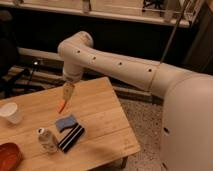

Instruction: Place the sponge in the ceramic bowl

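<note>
Counted on wooden table: one sponge, one ceramic bowl, one white paper cup, one orange stick, one black striped block, one small can. One gripper, above far edge.

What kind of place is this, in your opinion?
Probably an office or lab room: a wooden table, a speckled floor and a robot arm. The tool hangs above the table, near its back edge.

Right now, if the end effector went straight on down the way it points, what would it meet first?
Likely the orange stick on the table: the end effector hangs tip-down just above it. Depth is unclear, so it might land on bare wood beside it.
</note>
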`<action>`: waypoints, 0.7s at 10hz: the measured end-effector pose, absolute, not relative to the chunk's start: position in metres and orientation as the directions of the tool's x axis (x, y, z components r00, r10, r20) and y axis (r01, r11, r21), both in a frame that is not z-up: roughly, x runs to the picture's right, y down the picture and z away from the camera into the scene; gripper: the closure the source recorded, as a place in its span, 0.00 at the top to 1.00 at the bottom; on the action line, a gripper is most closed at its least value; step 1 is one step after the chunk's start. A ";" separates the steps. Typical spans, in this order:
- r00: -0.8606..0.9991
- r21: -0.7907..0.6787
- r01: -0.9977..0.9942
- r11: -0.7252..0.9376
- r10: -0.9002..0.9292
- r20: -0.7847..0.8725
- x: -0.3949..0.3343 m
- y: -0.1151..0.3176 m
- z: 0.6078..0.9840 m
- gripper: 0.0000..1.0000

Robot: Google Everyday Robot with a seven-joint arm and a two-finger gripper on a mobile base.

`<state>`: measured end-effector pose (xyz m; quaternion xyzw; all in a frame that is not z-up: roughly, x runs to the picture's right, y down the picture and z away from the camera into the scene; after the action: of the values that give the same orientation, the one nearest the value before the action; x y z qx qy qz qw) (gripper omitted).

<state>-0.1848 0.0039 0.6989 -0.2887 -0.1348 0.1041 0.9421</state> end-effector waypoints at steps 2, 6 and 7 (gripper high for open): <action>0.944 -0.581 0.019 0.813 0.176 0.278 -0.192 0.042 0.702 0.80; 0.950 -0.544 0.141 0.827 0.041 0.309 -0.186 0.089 0.729 0.80; 0.953 -0.526 0.144 0.838 0.026 0.303 -0.191 0.092 0.736 0.80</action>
<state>-0.1907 0.0918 0.7364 -0.2828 -0.1506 -0.0313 0.9468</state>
